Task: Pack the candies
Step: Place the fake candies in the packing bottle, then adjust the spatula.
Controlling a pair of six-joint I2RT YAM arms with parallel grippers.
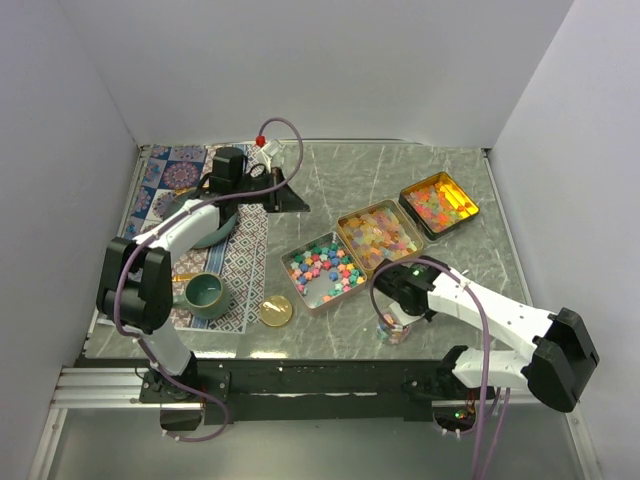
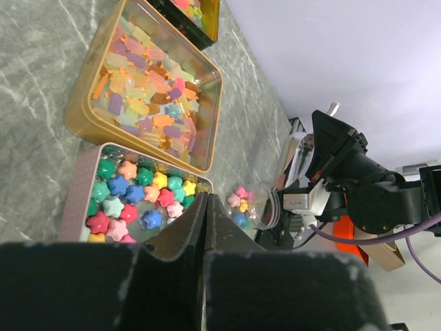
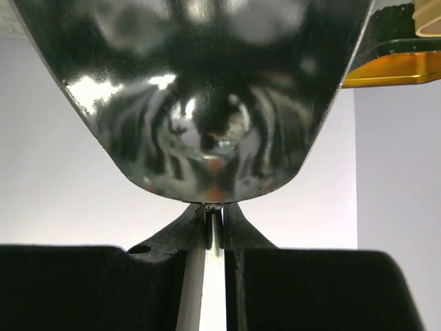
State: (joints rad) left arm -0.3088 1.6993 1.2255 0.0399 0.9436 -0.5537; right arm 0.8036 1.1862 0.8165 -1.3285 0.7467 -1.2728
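Star-shaped candies in pink, blue, green and yellow fill a silver tin; they also show in the left wrist view. Pastel gummy candies fill a gold tin. Orange candies fill a third tin. A small clear jar holds a few star candies and also shows in the left wrist view. My right gripper is just above the jar, shut on the thin handle of a shiny metal scoop. My left gripper is shut and empty behind the tins.
A gold lid lies left of the jar. A teal mug and a teal bowl stand on a patterned mat at the left. White walls enclose the table.
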